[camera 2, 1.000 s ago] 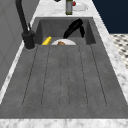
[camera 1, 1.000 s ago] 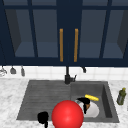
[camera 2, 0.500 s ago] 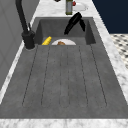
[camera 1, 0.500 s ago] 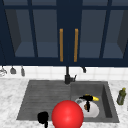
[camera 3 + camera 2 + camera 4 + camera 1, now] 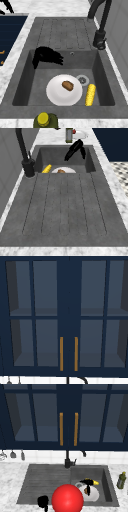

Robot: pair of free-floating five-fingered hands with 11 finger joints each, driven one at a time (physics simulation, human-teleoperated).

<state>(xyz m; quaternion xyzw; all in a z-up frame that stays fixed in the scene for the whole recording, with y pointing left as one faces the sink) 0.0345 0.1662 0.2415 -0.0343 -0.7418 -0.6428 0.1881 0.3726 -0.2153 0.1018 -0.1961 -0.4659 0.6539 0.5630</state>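
My right hand (image 5: 86, 483) hangs open over the sink basin, fingers pointing down, just above a white plate (image 5: 93, 495). In the right side view this hand (image 5: 47, 56) is near the basin's front wall, apart from the plate (image 5: 58, 96), which carries a small brown food item (image 5: 67, 85). A yellow corn cob (image 5: 90, 94) lies on the basin floor beside the plate, near the drain (image 5: 82, 80). My left hand (image 5: 43, 501) floats open at the sink's front edge, left of a big red ball (image 5: 67, 499).
A black faucet (image 5: 67, 460) stands behind the sink, between the ribbed drainboard (image 5: 45, 479) and the basin. An olive bottle (image 5: 121, 480) stands on the marble counter at the right. Dark blue glass-door cabinets with orange handles (image 5: 61, 353) hang above.
My right hand has shifted slightly over the basin, a little higher than a second ago. The left hand, ball, plate and corn stay where they were.
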